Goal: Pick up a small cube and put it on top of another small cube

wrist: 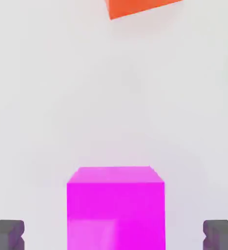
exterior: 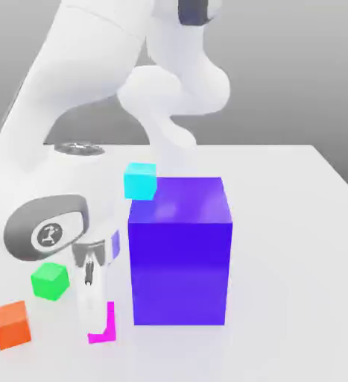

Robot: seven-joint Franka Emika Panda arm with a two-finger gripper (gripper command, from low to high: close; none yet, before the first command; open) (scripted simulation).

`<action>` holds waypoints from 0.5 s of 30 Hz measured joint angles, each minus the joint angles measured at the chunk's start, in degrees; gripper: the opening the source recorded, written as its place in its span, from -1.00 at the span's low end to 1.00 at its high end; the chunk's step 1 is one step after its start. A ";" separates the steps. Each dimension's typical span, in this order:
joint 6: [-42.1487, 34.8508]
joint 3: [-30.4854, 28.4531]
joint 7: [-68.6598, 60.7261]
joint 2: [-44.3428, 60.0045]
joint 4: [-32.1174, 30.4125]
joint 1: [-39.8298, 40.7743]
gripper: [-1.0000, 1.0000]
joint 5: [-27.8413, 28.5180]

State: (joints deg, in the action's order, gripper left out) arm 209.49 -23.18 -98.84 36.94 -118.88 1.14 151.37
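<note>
The small magenta cube (exterior: 104, 329) rests on the white table near its front edge, just to the exterior view's left of the big blue block. My gripper (exterior: 93, 319) has come down over it, and the white hand hides most of the cube in the exterior view. In the hand view the magenta cube (wrist: 115, 207) sits between the two dark fingertips (wrist: 7, 234), with a clear gap on each side, so the gripper is open and not touching it. The small green cube (exterior: 50, 280) stands on the table to the exterior view's left of the gripper.
A tall blue-purple block (exterior: 180, 250) stands close to the gripper on the exterior view's right. A cyan cube (exterior: 140, 180) sits on top of the block's far left corner. An orange cube (exterior: 13, 324) lies at the front left, also visible as the orange cube (wrist: 140, 7) ahead of the hand.
</note>
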 joint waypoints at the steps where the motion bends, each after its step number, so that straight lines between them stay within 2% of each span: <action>1: -0.01 0.00 -0.01 0.00 0.00 0.00 -1.00 -0.01; 5: -0.66 0.52 -0.56 0.72 0.14 0.50 -1.00 -0.54; 10: 3.91 -4.02 3.24 -6.46 -1.37 -3.98 -1.00 3.11; 15: -3.50 -3.40 2.71 -14.46 -4.51 -2.38 -1.00 -0.55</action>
State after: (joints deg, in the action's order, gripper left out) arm 205.98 -26.58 -96.13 22.47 -123.39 -1.24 150.81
